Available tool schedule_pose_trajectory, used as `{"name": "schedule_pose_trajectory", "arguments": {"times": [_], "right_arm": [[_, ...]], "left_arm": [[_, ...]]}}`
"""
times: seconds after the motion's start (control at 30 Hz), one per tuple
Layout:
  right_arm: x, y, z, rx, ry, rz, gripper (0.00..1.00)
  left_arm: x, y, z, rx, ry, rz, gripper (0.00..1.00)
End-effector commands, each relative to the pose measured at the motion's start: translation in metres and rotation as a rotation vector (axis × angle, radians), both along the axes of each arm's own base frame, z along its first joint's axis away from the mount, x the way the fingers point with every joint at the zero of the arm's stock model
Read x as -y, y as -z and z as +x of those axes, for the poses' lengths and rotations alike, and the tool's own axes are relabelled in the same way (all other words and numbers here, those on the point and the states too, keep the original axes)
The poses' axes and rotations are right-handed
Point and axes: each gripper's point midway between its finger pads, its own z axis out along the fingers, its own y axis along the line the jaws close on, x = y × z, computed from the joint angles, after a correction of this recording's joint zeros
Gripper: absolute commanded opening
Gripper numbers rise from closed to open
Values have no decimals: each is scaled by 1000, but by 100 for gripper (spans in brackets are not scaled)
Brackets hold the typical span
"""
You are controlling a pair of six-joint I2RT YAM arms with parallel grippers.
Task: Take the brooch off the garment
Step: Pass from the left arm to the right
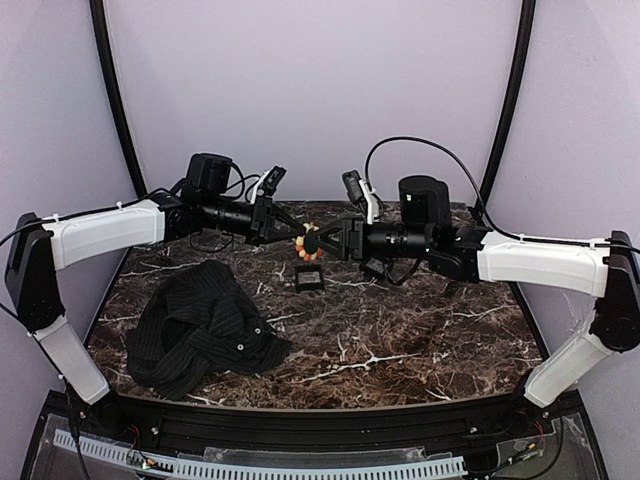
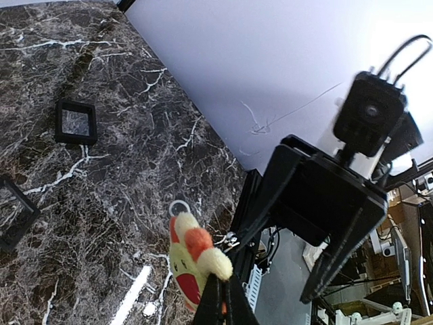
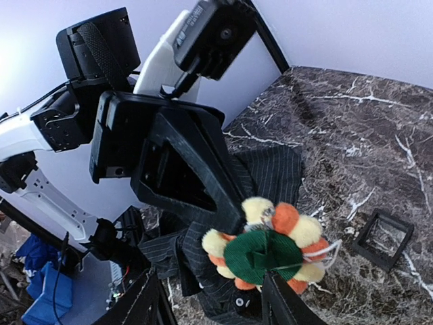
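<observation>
My left tool [image 2: 220, 298] is clenched on the brooch [image 3: 264, 250], holding it in the air above the counter [image 1: 420, 330], clear of the garment [image 1: 205, 325] lying near-left. My right tool [image 3: 210, 301], jaws spread, flanks the brooch from the right.

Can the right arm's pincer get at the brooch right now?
Probably yes. The left pincer holds the brooch aloft by its edge, clear of the garment, and the right pincer stands open right in front of it with nothing between.
</observation>
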Motion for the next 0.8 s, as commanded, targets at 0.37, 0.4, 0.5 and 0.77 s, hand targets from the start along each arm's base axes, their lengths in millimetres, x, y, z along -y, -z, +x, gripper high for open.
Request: {"name": "schedule_pose_trajectory", "arguments": {"times": [0.37, 0.4, 0.5, 0.77], "right_arm": [[-23, 37, 32, 186, 318, -427, 58], [-25, 39, 31, 190, 317, -436, 57], [-28, 47, 32, 194, 323, -471, 56], [-40, 50, 37, 226, 355, -526, 44]], "left_arm": [[-9, 29, 27, -105, -124, 111, 1], [-9, 29, 27, -109, -126, 111, 1], [-10, 30, 29, -114, -131, 113, 1], [-9, 29, 29, -115, -129, 108, 1]]}}
